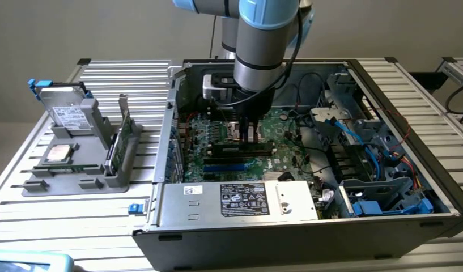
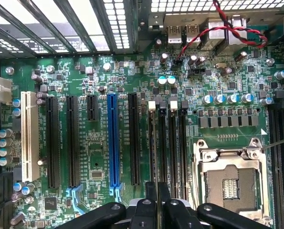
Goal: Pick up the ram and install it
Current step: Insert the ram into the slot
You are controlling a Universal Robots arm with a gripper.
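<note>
My gripper [image 1: 249,139] reaches straight down into the open computer case [image 1: 163,170], just above the green motherboard [image 1: 292,150]. Its two dark fingers [image 2: 150,193] stand almost together, shut on the ram [image 2: 157,148]. The ram appears edge-on as a thin dark strip running along the black memory slots [image 2: 177,143] with white clips, between the long black expansion slots and the processor socket [image 2: 232,183]. From the exterior view the ram [image 1: 229,148] lies as a long dark bar level with the slots under the fingertips. Whether it is seated in a slot I cannot tell.
A grey holder [image 1: 80,170] on the slatted table at the exterior view's left carries a hard drive [image 1: 68,110], a silver chip [image 1: 59,152] and an upright green card [image 1: 122,141]. The power supply box [image 1: 246,199] lies in front; blue and black cables [image 1: 352,141] crowd the case's right side.
</note>
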